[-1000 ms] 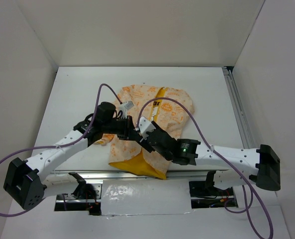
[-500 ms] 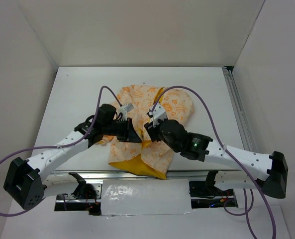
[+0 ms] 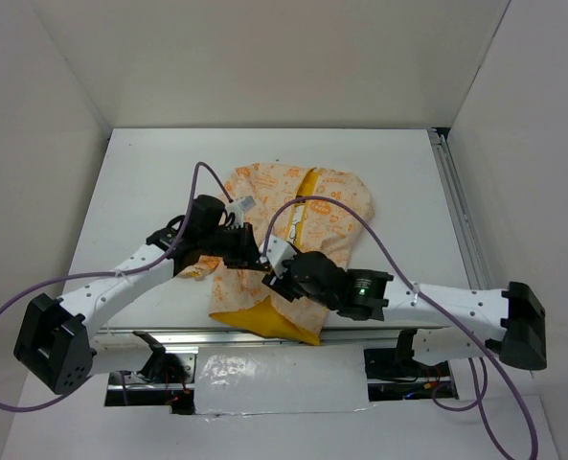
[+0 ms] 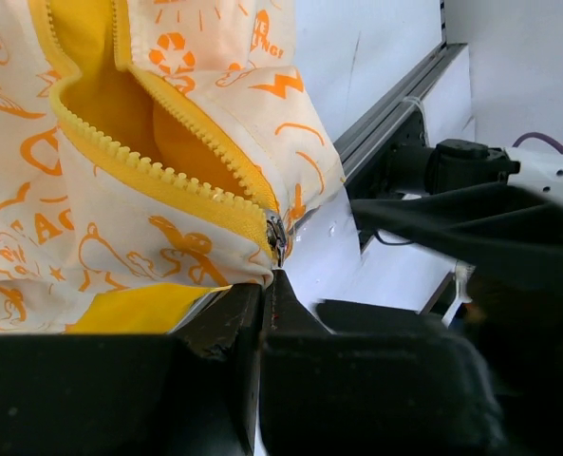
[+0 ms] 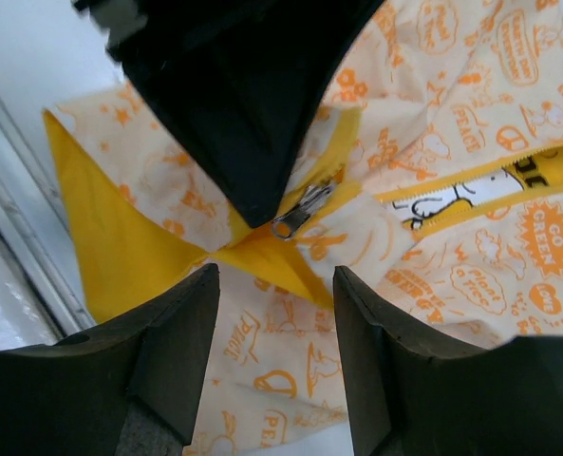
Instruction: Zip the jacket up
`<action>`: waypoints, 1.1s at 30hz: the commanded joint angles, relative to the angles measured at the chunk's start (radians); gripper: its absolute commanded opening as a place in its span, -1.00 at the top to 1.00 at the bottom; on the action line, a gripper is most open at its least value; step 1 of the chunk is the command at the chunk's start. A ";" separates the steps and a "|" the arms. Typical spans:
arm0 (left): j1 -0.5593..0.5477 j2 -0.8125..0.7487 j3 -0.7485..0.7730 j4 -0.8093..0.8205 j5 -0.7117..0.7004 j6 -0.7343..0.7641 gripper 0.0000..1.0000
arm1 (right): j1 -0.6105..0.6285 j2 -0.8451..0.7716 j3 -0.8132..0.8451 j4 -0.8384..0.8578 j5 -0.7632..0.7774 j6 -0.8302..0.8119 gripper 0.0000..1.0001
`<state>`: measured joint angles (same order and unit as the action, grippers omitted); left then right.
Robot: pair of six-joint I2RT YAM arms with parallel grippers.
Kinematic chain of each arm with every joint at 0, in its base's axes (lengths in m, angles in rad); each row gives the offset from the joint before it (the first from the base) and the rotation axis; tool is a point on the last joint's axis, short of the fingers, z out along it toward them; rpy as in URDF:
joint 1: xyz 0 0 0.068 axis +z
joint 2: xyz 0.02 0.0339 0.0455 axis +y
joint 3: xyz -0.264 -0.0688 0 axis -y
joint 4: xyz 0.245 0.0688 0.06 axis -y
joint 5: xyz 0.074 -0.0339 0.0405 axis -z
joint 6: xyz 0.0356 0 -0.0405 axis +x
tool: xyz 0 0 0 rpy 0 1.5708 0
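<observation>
Your jacket (image 3: 331, 206) lies on the desk (image 3: 149, 172), in the middle part and closer to the near edge. Its long axis runs from the near edge to the far side, leaning a little to the right. The hem points toward the arm bases and the upper end points away. At the hem the yellow lining (image 3: 255, 314) is turned out.

The zipper (image 4: 139, 161) follows this same axis. Its slider (image 4: 276, 235) sits at the hem end, and from there the two rows of teeth spread apart.

Your left pincer (image 4: 270, 285) is clamped on the jacket just below the slider. Your right pincer (image 5: 276, 275) hangs over the hem with its fingers apart, holding nothing. The pull tab (image 5: 298, 211) lies just beyond them.
</observation>
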<state>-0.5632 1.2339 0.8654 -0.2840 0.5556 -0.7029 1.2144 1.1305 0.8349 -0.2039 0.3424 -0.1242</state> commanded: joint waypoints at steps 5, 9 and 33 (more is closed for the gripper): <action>0.011 0.013 0.054 0.005 0.053 -0.024 1.00 | 0.057 0.137 0.079 0.000 0.224 -0.052 -0.13; 0.011 0.009 0.041 0.019 0.072 -0.021 1.00 | 0.059 0.124 0.075 0.050 0.239 -0.069 -0.08; -0.003 -0.025 0.012 0.046 0.050 0.022 1.00 | 0.057 0.078 0.070 0.118 0.173 -0.137 0.32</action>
<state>-0.5541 1.2335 0.8768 -0.2657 0.5873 -0.7059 1.2694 1.2457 0.8585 -0.1280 0.5369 -0.2485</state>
